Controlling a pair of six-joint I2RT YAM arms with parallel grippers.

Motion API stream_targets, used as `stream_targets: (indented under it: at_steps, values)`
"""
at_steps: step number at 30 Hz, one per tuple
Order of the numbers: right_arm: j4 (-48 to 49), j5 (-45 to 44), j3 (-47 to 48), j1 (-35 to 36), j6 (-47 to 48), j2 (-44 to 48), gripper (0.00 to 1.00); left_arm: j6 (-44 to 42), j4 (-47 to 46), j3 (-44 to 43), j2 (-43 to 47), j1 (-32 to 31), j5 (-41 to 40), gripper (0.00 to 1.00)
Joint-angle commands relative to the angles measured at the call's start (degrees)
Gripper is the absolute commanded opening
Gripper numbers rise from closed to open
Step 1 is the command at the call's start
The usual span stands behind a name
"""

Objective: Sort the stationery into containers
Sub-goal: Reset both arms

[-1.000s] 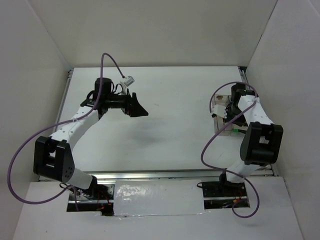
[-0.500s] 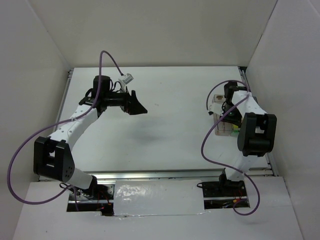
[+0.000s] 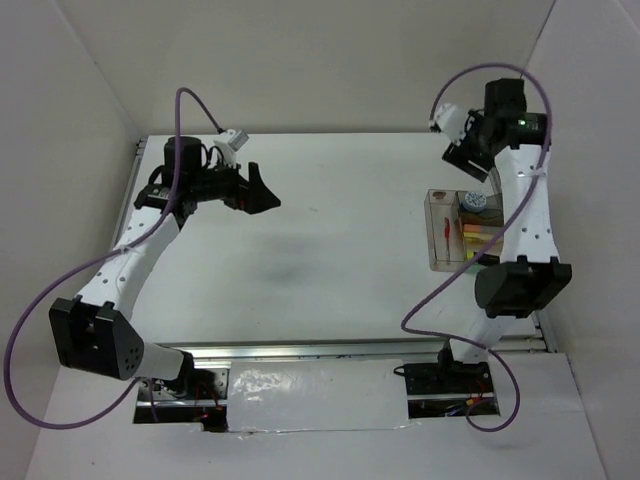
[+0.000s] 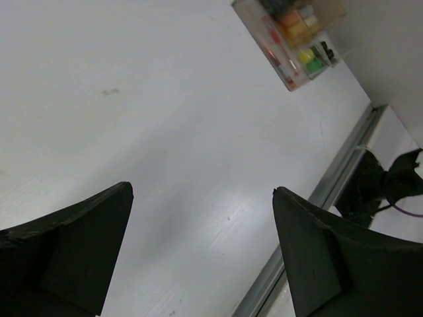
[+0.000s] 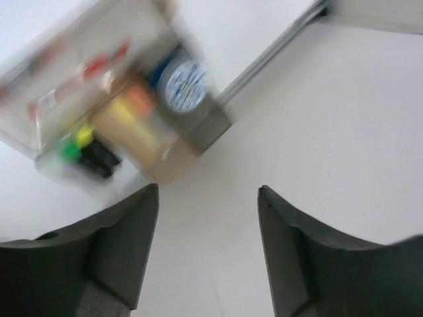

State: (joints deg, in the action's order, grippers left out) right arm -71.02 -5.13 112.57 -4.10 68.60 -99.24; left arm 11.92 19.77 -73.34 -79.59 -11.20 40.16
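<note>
Raised right gripper (image 3: 468, 165) off organiser (image 3: 437, 245) at table (image 3: 330, 210) right edge, now spread, empty; kept left gripper (image 4: 201, 191) spread; probably finished sorting.

White links, black joints on left arm (image 3: 130, 258) and right arm (image 3: 530, 205); looping purple cables (image 3: 404, 318); black wedge-shaped fingers (image 4: 66, 251)

Enclosure: matte white table top (image 3: 330, 220), boxed in by plain white panels: back wall (image 3: 320, 60), left wall (image 3: 50, 160), right wall (image 3: 590, 150). An aluminium rail (image 3: 300, 350) runs along the near table edge, and a thinner metal strip (image 3: 133, 180) along the left edge. A crinkled shiny white sheet (image 3: 315, 395) lies on the white front ledge (image 3: 90, 430). Lighting is even and diffuse, with one faint grey shadow patch (image 3: 290, 262) mid-table. Left wrist view: a small dark speck (image 4: 109, 92) on the surface.
</note>
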Motion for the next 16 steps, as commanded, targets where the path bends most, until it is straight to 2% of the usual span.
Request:
stream_targets:
  at_steps: [1, 2, 3, 4, 5, 6, 8, 12, 16]
  values:
    - [-9.49, 15.73, 11.51, 2.07, -15.57, 5.36, 0.77, -1.46, 6.49, -2.59, 0.41, 4.41, -6.15, 0.99]
    - [-7.48, 18.28, 10.48, 2.51, -19.08, 6.68, 0.78, -1.38, 6.68, -2.34, 0.49, 5.57, -6.67, 0.99]
    - [-4.94, 20.66, 8.82, 2.78, -27.47, 8.26, 0.92, -1.38, 6.42, -1.38, 0.49, 6.53, -7.46, 0.99]
    - [1.87, 25.38, 3.32, 3.3, -31.99, 10.01, 0.95, -1.55, 6.51, -1.02, 0.93, 8.63, -9.47, 0.99]
    - [6.55, 27.17, -0.39, 3.74, -41.17, 14.21, 0.98, -1.55, 6.6, -0.49, 1.19, 9.87, -10.18, 0.99]
    - [15.39, 29.62, -7.82, 5.66, -45.44, 16.34, 1.0, -1.9, 6.68, 0.73, 1.37, 10.93, -10.63, 0.99]
    - [22.57, 30.96, -13.93, 8.82, -54.75, 20.48, 1.0, -1.38, 7.82, 2.05, 1.28, 15.58, -11.94, 0.99]
    - [28.38, 30.8, -21.93, 9.73, -59.71, 20.93, 1.0, -3.74, 9.32, 5.21, 1.8, 22.52, -11.33, 0.99]
    - [35.76, 31.49, -29.76, 8.84, -63.14, 25.57, 1.0, -5.24, 6.34, 10.84, 5.84, 25.78, -14.84, 1.0]
